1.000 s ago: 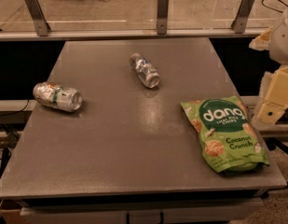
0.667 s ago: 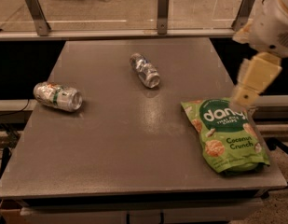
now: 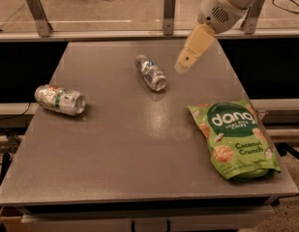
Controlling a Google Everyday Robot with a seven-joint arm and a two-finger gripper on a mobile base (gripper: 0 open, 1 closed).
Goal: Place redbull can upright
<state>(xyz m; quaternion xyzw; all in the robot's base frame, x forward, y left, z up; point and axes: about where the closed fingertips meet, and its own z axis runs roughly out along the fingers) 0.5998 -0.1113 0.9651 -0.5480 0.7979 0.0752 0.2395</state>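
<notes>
Snack bag (image 3: 236, 139) lies nearest, on the right of the tabletop (image 3: 129, 168). Farther back on the left, a fat can (image 3: 59, 99) lies on its side. Beyond it, around the middle of the far half, the redbull can (image 3: 150, 72) also lies on its side, so none of the task looks done: it has yet to be gripped, lifted, turned upright and set down. Just right of it, the end effector (image 3: 184, 64) hangs above the tabletop, apart from the can and holding nothing. Whether it is open or closed, I cannot tell.
</notes>
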